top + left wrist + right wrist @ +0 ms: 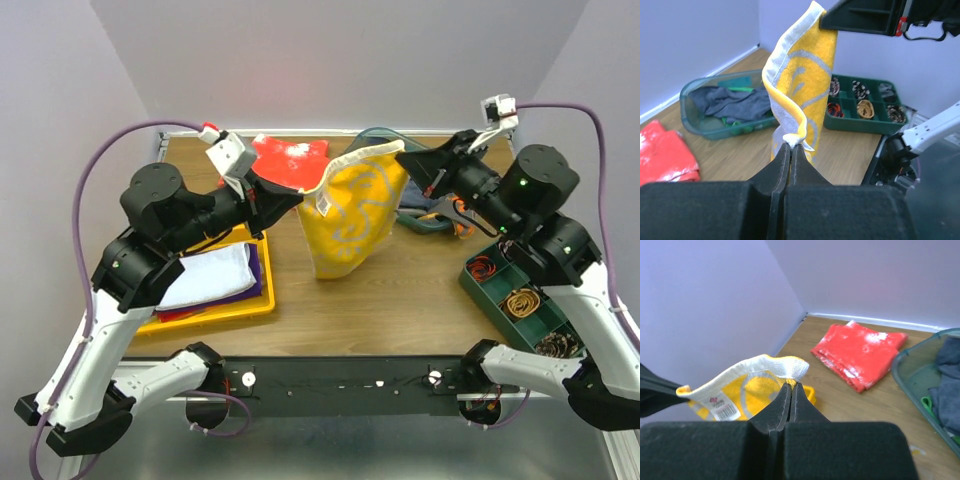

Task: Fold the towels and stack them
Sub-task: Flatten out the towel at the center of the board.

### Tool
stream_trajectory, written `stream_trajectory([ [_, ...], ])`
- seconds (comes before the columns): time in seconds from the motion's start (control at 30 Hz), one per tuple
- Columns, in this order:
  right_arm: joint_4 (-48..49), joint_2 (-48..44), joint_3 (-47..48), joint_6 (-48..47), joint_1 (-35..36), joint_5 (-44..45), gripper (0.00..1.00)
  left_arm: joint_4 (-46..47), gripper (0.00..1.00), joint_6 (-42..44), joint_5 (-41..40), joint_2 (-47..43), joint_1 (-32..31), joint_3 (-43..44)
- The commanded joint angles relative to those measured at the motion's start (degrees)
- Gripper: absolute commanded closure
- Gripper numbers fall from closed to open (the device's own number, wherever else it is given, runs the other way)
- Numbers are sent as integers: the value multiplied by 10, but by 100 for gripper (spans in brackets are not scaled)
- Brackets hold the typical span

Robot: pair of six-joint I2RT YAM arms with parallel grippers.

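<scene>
A yellow towel with grey circles (355, 215) hangs over the middle of the table, stretched between both grippers, its lower edge hanging free above the wood. My left gripper (298, 195) is shut on its left top corner; in the left wrist view the white hem (792, 137) is pinched at the fingertips. My right gripper (407, 160) is shut on the right top corner, clamping the white edge (785, 367). A white towel (210, 272) lies folded on a purple one (252, 283) in the yellow tray (235, 310). Dark grey towels (732, 102) and a green one lie in the teal basket (695, 125).
A folded red white-speckled cloth (290, 160) lies at the back of the table, left of the basket. A green compartment box (520, 295) with small coiled items stands at the right front. Walls close the table in at the back and on both sides.
</scene>
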Motion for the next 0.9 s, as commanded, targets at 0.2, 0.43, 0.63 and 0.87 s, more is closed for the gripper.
stream_trajectory([
  [0.2,-100,56,93,49,3,30,99,-154,100,-140,-175,74,-2,186],
  [0.43,-77,245,106,3,-37,104,99,-118,100,-174,-205,213,70,99],
  [0.63,2,400,80,0,-134,53,99,-21,100,-176,-171,360,115,74],
  [0.87,41,364,-4,23,-146,71,99,12,100,-163,-170,403,116,59],
])
